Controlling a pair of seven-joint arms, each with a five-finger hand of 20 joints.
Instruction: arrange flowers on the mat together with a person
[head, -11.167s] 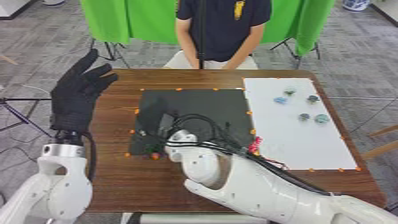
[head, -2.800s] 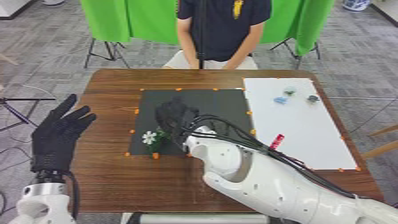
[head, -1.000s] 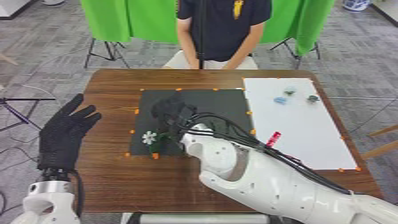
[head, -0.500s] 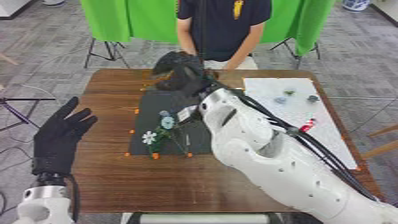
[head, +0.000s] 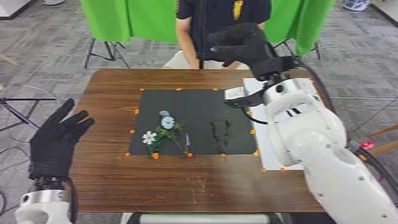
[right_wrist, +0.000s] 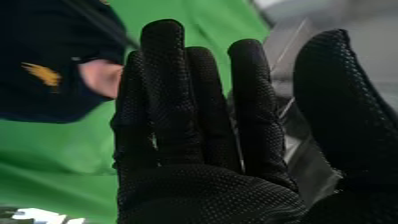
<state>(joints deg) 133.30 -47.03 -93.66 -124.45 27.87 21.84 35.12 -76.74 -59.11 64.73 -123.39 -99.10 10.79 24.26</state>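
saw left hand (head: 55, 142) relaxed by the bench's (head: 124, 185) left edge; found white flower (head: 149, 136) and blue flower (head: 168, 121) on dark mat (head: 197, 102), with spare room toward its far edge. judged best to bring right hand (head: 242, 44), straight-fingered and empty, back quickly, without brushing laid stems.

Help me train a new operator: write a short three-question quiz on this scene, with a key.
1. True or false: the white flower lies on the dark mat.
2. What does the right hand hold? A) a flower B) a person's sleeve C) nothing
3. Fill in: in the head view, the large pale blue flower lies farther to the ____ than the white flower.

Key: 1 true; 2 C; 3 right
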